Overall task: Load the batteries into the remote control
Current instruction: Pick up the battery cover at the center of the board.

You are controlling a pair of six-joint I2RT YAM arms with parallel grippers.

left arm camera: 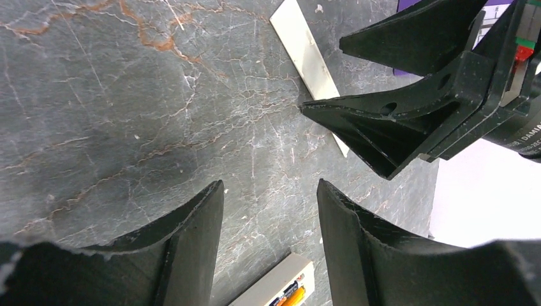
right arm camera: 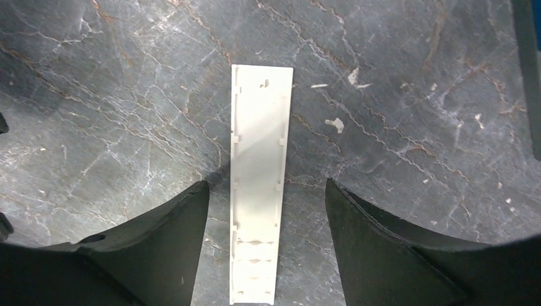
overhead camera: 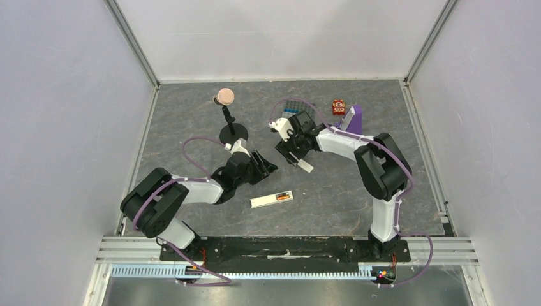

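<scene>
The white remote control (overhead camera: 268, 200) lies on the dark stone tabletop, back up, with its recess at the right end. An orange battery (overhead camera: 282, 195) and a dark battery (overhead camera: 279, 198) sit side by side in that recess. The remote's end (left arm camera: 271, 290) also shows in the left wrist view, with the orange battery (left arm camera: 296, 297) in it. My left gripper (overhead camera: 265, 163) (left arm camera: 269, 185) is open and empty, just behind the remote. A thin white lid strip (overhead camera: 305, 166) (right arm camera: 260, 185) lies flat, clips up. My right gripper (overhead camera: 295, 155) (right arm camera: 266, 183) is open, low over the strip, one finger on each side.
A purple wedge stand (overhead camera: 353, 118) and a small orange-red object (overhead camera: 338, 106) are at the back right. A black stand with a pinkish ball (overhead camera: 225, 97) is at the back centre-left, with a blue-dotted tray (overhead camera: 292, 106) behind the right gripper. Grey walls enclose the table.
</scene>
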